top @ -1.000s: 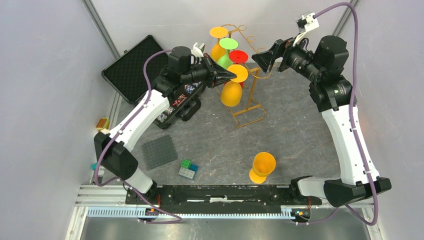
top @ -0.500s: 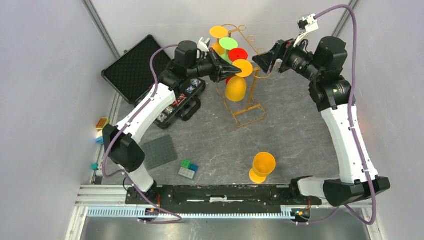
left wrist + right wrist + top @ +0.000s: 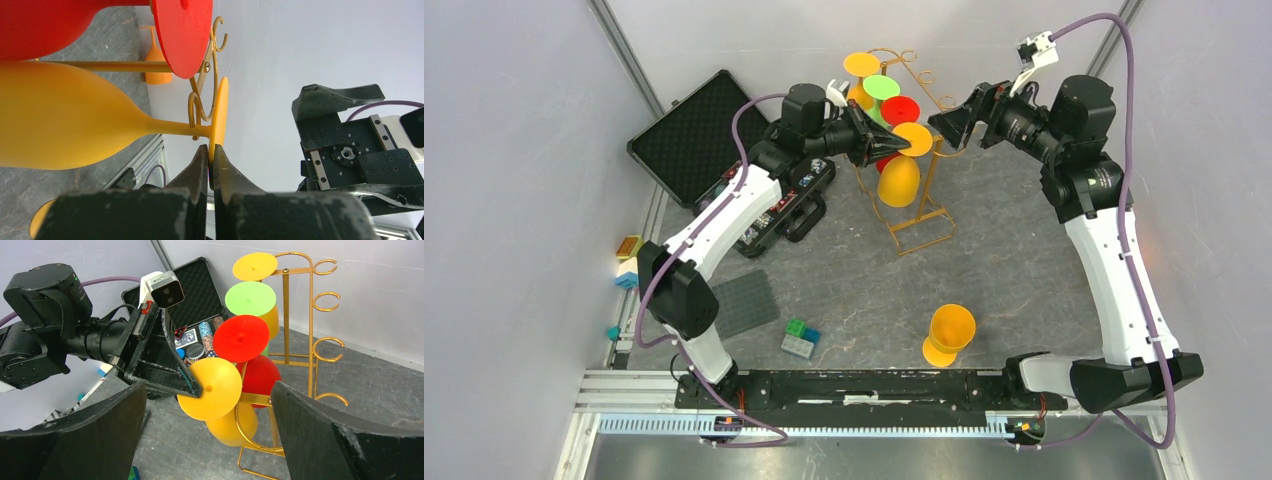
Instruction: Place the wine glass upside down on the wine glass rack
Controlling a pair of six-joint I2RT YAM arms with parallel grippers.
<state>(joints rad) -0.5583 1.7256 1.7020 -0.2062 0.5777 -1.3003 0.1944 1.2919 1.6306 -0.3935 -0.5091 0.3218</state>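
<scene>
My left end effector [image 3: 906,150] is black; the wine glass [image 3: 899,182] in it is amber yellow. The rack [image 3: 924,215] is gold. On it are a red glass [image 3: 901,112], a green glass [image 3: 881,87] and a top glass [image 3: 861,65], amber too. The loose glass [image 3: 949,335] is orange-amber, the tabletop [image 3: 1024,260] grey with pale marble veins, the case [image 3: 684,125] black with dimpled lining, the baseplate [image 3: 742,303] dark grey and studded, my arms [image 3: 1114,290] white and black.

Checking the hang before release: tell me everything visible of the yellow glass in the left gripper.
The yellow wine glass looks like opaque matte plastic: rounded bowl, thin stem, flat round foot. It hangs upside down, bowl lowest. The left gripper is shut on the foot's rim. Its stem appears to sit in a loop of the gold wine glass rack, beside the red glass.
</scene>
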